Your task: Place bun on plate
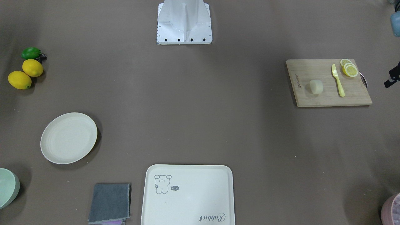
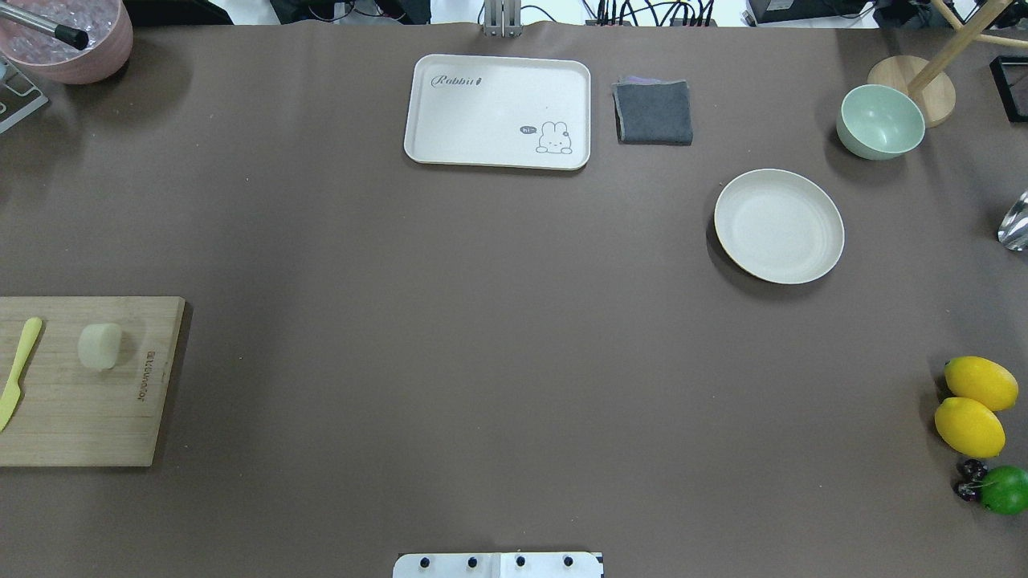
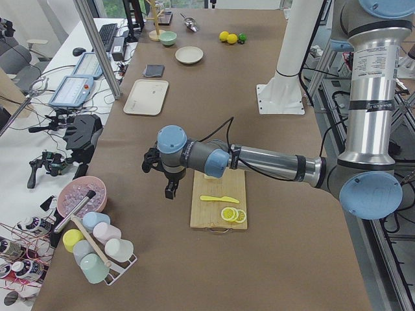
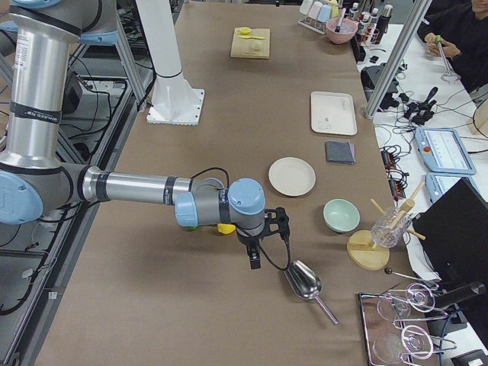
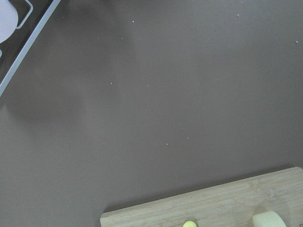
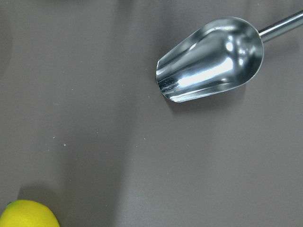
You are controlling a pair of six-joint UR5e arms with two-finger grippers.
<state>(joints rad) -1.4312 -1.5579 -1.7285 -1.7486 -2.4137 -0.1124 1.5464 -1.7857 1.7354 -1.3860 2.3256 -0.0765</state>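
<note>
The bun (image 1: 316, 86) is a small pale cream lump lying on a wooden cutting board (image 1: 325, 97), also seen in the overhead view (image 2: 99, 346) and at the lower edge of the left wrist view (image 5: 269, 220). The plate (image 2: 779, 226) is round, cream-white and bare, far across the table (image 1: 68, 138). My left gripper (image 3: 170, 192) hangs over the table just off the board's edge, apart from the bun; it is open. My right gripper (image 4: 254, 259) hovers near the lemons and a metal scoop, well short of the plate (image 4: 292, 176); it is open too.
On the board lie a yellow knife (image 1: 338, 81) and lemon slices (image 1: 349, 69). A cream tray (image 1: 187, 195), grey cloth (image 1: 110, 203), green bowl (image 2: 880, 122), two lemons (image 2: 972, 405), a lime (image 2: 1004, 490), a metal scoop (image 6: 213, 56) and a pink bowl (image 2: 72, 40) ring the table.
</note>
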